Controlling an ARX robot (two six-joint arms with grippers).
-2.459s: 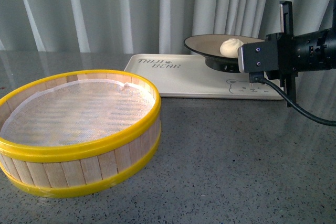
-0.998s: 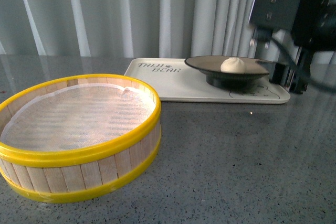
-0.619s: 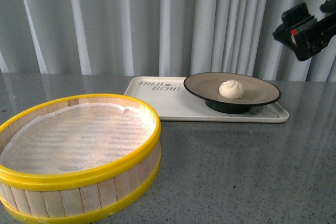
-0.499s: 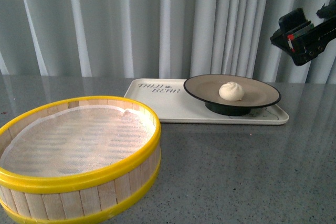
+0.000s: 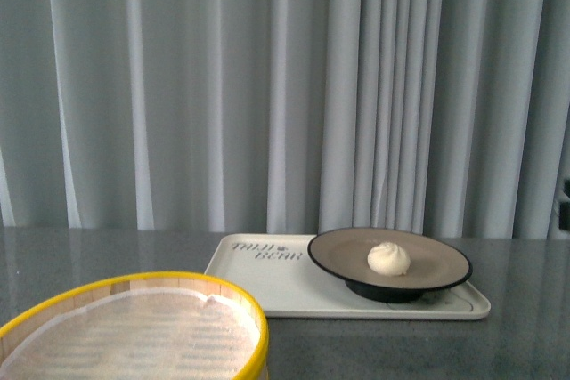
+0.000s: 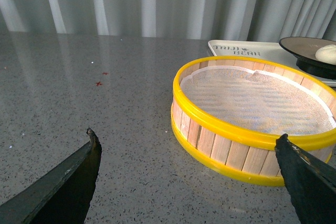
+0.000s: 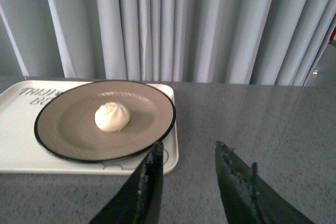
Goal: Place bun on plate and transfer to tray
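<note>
Your bun [image 5: 388, 258] sits mid-plate [image 5: 441, 266], plate parked at the tray's [image 5: 285, 287] right end. Left gripper [image 6: 189, 177] and right gripper [image 7: 186, 182] both have jaws apart, holding nothing. Only risk: swinging back and clipping the plate rim.

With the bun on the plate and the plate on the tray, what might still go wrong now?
1. The plate sits toward one end of the tray, its rim reaching past the tray's edge there; a knock might tip it off.
2. The right claw is open and points at that rim, so moving forward may hit it.
3. The bun lies loose and may roll.
</note>
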